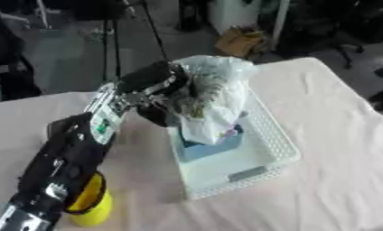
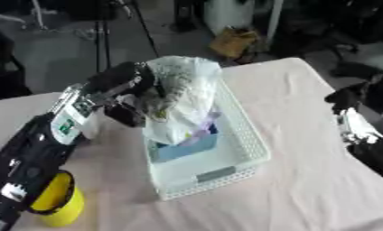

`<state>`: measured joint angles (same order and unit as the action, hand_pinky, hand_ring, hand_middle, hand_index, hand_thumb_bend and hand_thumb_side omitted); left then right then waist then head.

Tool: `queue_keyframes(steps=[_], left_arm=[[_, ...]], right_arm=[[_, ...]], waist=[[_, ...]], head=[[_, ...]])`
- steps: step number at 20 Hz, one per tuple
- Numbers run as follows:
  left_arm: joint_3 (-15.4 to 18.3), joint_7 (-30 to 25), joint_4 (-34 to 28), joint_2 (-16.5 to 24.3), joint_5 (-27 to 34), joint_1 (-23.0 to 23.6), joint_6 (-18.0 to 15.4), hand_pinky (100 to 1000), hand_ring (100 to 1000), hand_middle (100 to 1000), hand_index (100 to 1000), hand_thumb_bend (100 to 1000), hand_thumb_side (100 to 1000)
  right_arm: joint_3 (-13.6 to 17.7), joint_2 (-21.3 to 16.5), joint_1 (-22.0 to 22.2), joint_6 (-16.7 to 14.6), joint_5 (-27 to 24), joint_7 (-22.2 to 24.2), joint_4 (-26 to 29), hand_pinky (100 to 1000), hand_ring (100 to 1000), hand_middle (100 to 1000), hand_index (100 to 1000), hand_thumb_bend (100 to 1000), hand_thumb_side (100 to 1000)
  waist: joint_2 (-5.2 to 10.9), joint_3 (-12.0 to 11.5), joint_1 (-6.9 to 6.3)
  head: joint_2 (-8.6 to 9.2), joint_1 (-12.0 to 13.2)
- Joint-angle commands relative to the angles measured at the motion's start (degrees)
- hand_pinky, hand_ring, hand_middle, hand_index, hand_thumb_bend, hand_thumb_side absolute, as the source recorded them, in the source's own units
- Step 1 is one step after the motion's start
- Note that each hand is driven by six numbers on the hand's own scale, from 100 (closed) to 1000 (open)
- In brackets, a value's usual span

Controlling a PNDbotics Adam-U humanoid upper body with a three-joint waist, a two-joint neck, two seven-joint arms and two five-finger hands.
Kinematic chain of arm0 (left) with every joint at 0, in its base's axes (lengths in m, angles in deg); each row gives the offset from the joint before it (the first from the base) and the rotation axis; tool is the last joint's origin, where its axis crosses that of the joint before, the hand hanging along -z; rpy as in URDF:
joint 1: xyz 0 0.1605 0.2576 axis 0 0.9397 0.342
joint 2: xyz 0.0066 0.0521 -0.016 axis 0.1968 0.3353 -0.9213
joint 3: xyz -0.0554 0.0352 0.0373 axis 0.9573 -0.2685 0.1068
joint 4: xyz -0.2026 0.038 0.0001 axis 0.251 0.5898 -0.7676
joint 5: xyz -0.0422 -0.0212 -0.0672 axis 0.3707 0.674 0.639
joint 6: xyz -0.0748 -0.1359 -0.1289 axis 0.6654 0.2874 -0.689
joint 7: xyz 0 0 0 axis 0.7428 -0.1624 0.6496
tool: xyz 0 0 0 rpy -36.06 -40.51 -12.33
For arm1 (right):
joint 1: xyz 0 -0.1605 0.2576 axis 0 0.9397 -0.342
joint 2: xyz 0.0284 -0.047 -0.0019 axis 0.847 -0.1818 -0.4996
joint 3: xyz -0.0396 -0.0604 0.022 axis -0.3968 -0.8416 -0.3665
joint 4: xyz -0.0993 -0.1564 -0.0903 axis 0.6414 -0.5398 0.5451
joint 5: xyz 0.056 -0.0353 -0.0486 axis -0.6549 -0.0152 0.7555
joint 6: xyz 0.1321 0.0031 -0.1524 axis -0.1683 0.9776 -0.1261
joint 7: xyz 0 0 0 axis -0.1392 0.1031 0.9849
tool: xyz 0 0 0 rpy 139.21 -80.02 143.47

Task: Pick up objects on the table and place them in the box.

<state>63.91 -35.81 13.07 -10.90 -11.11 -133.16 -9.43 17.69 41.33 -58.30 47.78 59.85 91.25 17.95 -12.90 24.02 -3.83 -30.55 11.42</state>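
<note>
Nearest the camera, at the lower left of the table (image 1: 337, 180), a yellow cup (image 1: 90, 205) stands upright on the pale cloth, partly covered by the black left arm that crosses above it. Just beyond and to the right sits the white perforated box (image 1: 275, 155), set askew on the table; its near end shows a bare white floor, and a blue object (image 1: 214, 145) lies on that floor toward the middle. Farther in, over the box's far half, the left hand (image 1: 151, 83) has its fingers curled into the side of a crumpled, translucent white plastic bag (image 1: 214, 88) with dark printed markings. The bag hangs from that grasp, bulging at the top, its lower end reaching down onto the blue object inside the box. At the right edge of the right eye view, the right hand (image 2: 354, 121) shows near the table's side, well apart from the box; whether its fingers are curled or straight I cannot tell.
</note>
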Motion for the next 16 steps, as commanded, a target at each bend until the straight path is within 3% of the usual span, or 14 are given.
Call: queue_keyframes(steps=[1,2,3,4,5,6,7,8,9,10,11,12,14,16], left_arm=[[-0.2,2.2,-1.4,0.4,1.4,-1.5,-2.6,214,251,135,228,284,100],[-0.5,2.4,-1.6,0.5,1.0,-1.5,-3.2,289,338,258,324,401,100],[-0.9,2.0,-1.9,0.7,0.1,-1.4,-4.1,289,338,258,324,401,100],[-1.3,1.1,-2.2,0.9,-1.2,-1.3,-5.0,429,468,421,406,685,100],[-1.6,-0.1,-2.6,1.2,-3.2,-1.2,-6.0,429,468,421,406,685,100],[-1.9,-1.4,-2.9,1.4,-5.2,-1.0,-6.5,533,551,517,525,819,294],[-2.2,-2.9,-3.1,1.5,-7.0,-0.8,-6.8,533,551,517,525,819,294],[-2.6,-4.1,-3.0,1.6,-8.4,-0.6,-6.9,634,666,621,633,860,419],[-3.0,-5.9,-2.9,1.8,-9.9,-0.4,-7.0,634,666,621,633,860,419],[-3.2,-7.5,-2.8,2.1,-11.0,-0.2,-7.0,735,756,714,716,889,524],[-3.2,-9.1,-2.8,2.4,-12.3,-0.1,-7.0,735,756,714,716,889,524],[-3.0,-10.4,-2.9,2.7,-13.4,0.0,-7.0,818,819,778,761,922,594],[-1.7,-12.0,-2.9,3.4,-16.0,0.3,-6.9,879,862,820,792,953,654],[-0.2,-11.7,-3.0,4.1,-18.5,0.4,-6.2,893,876,837,802,962,684]], right_arm=[[0.0,-0.4,-0.8,-0.2,-0.5,0.4,1.3,571,628,780,904,100,583],[0.0,-0.4,-0.8,-0.2,-0.5,0.4,1.3,571,628,779,904,100,585],[0.1,-0.4,-0.7,-0.2,-0.5,0.4,1.3,571,628,779,904,100,585],[0.1,-0.4,-0.7,-0.2,-0.6,0.5,1.3,571,628,779,904,100,585],[0.1,-0.4,-0.7,-0.2,-0.6,0.5,1.3,571,628,779,904,100,585],[0.1,-0.5,-0.6,-0.3,-0.6,0.5,1.3,571,628,779,904,100,587],[0.1,-0.5,-0.6,-0.3,-0.6,0.5,1.3,571,628,779,904,100,587],[0.1,-0.5,-0.5,-0.3,-0.6,0.5,1.3,571,628,779,904,100,588],[0.1,-0.5,-0.4,-0.3,-0.6,0.6,1.2,571,628,779,904,100,588],[0.1,-0.5,-0.4,-0.3,-0.6,0.6,1.2,571,627,776,904,100,588],[0.2,-0.5,-0.3,-0.3,-0.5,0.6,1.2,571,627,776,904,100,588],[0.2,-0.6,-0.3,-0.3,-0.5,0.6,1.2,571,627,776,904,100,588],[0.3,-0.6,-0.1,-0.3,-0.5,0.5,1.1,571,627,775,905,100,587],[0.4,-0.7,0.0,-0.3,-0.4,0.4,1.1,571,627,775,904,100,587]], waist=[[0.81,0.2,0.22],[0.83,0.3,0.17],[0.86,0.3,0.14],[0.91,0.3,0.09],[0.97,0.3,0.05],[1.03,0.2,-0.01],[1.10,0.1,-0.03],[1.16,0.0,-0.06],[1.24,-0.1,-0.08],[1.31,-0.2,-0.08],[1.37,-0.4,-0.07],[1.41,-0.5,-0.04],[1.49,-0.7,0.05],[1.55,-0.9,0.16]], head=[[0.57,0.2],[0.58,0.2],[0.56,0.2],[0.52,0.1],[0.46,0.1],[0.45,0.1],[0.44,0.0],[0.41,-0.1],[0.37,-0.1],[0.33,-0.2],[0.30,-0.2],[0.27,-0.3],[0.24,-0.5],[0.22,-0.7]])
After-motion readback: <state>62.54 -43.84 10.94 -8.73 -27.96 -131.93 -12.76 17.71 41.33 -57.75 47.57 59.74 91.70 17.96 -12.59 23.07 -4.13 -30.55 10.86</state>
